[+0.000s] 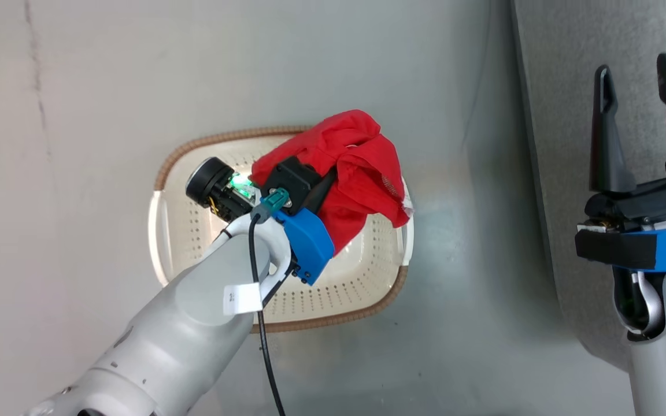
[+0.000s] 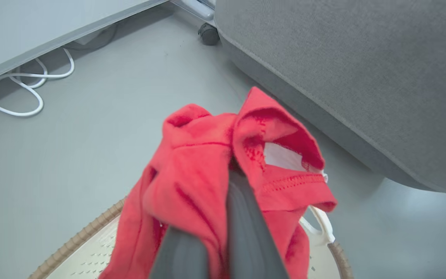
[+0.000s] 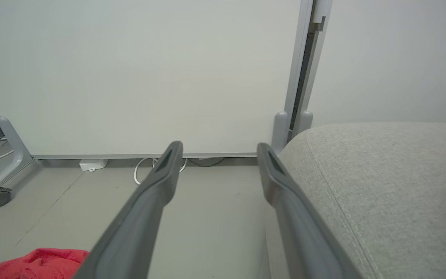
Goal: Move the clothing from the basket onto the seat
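Clothing, a bunched red garment with a bit of white trim, hangs above the basket, over the half nearer the seat, and covers part of the basket's far rim. None of it lies on the seat.

Grey floor lies under the basket on every side. The seat, grey fabric with a rounded edge, stands to the basket's right, with a strip of bare floor between them. A pale panel on a wheeled foot rises beyond the basket.

The basket is oval and cream, with a perforated bottom, a brown woven-look rim and a white handle on each side. The part of its bottom that shows is bare.

Above the basket, the left gripper has its dark fingers pinched together on the clothing, whose folds wrap around them. The right gripper is well to the basket's right, over the seat's edge, its fingers spread wide and holding nothing.

A white cable loops on the floor beyond the basket, by the panel.
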Controlling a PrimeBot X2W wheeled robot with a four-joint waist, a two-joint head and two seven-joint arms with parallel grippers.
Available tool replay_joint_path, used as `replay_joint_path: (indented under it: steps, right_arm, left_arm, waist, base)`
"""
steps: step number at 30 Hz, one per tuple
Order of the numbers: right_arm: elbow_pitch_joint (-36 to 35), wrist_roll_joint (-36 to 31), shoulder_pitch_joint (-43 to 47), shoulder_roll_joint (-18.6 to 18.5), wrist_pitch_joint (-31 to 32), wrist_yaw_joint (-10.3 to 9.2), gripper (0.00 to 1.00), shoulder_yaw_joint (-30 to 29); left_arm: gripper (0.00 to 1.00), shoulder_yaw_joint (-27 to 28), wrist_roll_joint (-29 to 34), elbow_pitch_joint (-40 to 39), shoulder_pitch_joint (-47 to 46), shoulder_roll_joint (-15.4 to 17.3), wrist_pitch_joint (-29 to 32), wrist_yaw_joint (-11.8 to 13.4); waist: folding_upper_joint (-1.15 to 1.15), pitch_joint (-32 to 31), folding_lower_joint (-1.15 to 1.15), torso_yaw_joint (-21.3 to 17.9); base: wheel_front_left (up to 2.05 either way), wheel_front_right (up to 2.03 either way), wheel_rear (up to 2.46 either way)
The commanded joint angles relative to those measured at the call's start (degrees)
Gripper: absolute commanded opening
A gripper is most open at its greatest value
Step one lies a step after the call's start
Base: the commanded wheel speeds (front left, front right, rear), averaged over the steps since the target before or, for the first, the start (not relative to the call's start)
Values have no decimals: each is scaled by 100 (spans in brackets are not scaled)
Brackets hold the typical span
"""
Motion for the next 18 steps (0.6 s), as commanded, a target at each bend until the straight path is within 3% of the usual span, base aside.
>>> replay_joint_path:
  steps: [1, 18]
  right_arm:
    - [45, -19, 107, -16, -21, 1, 100, -13]
    - [355, -77, 723, 157, -22, 1, 100, -18]
  left_arm:
    - [0, 211, 159, -177, 145, 64, -27, 39]
    - [0, 1807, 1198, -1401, 948, 98, -28, -53]
  waist:
    - [0, -356, 0, 113]
    - [0, -1838, 0, 163]
  base:
    - [0, 0, 0]
    - [0, 0, 0]
